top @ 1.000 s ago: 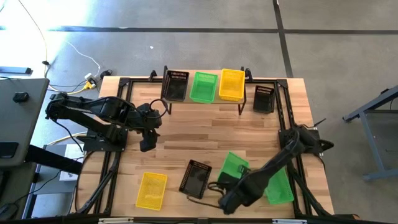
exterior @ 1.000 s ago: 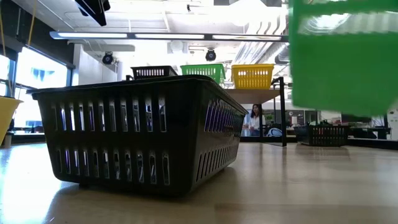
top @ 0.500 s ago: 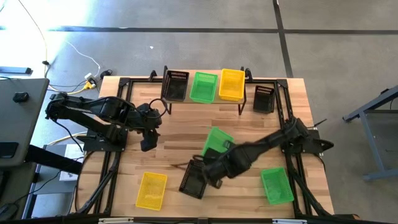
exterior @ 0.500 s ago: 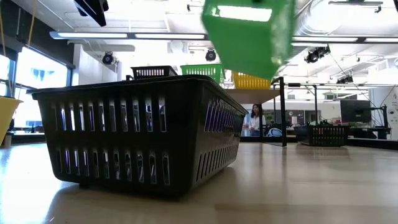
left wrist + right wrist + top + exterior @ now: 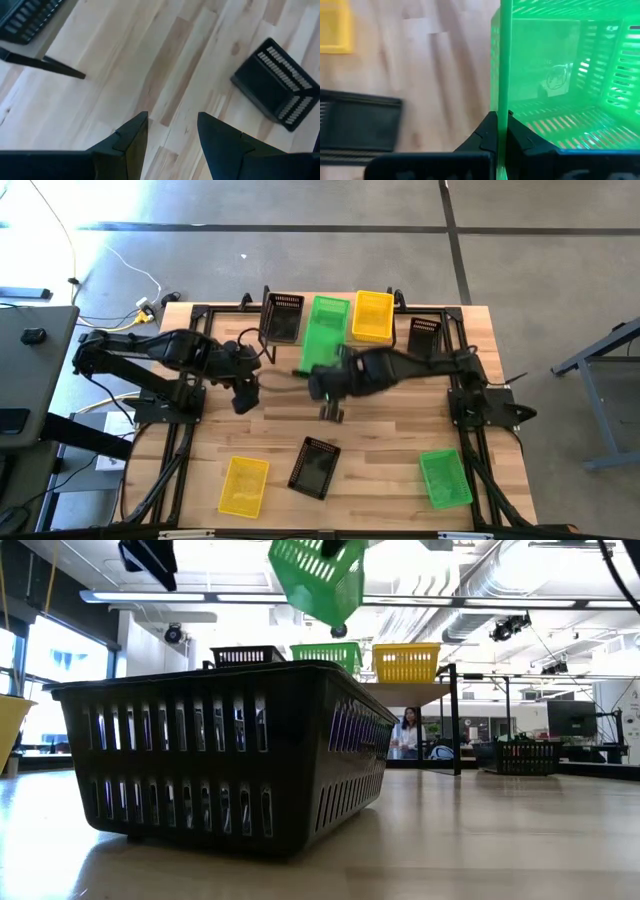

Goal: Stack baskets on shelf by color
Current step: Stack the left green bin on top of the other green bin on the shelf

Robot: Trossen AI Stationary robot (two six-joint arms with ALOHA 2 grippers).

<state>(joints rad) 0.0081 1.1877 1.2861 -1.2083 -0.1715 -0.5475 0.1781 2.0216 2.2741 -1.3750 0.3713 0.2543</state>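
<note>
right gripper [image 5: 501, 131] is pinching the rim of a green basket [image 5: 322, 345], holding it in the air before the shelf [image 5: 385, 344]; jaws clamped on its wall | left gripper [image 5: 171, 135] is hovering over the table [image 5: 280, 400], jaws spread, gripping nothing | shelf is carrying black, green and yellow baskets | black basket [image 5: 315, 468] is lying on the table

You see a grey floor [image 5: 300, 255] with dark lines and a white cable [image 5: 120, 260]. Long ceiling lights [image 5: 250, 597] shine. A person [image 5: 409, 732] stands far back.
</note>
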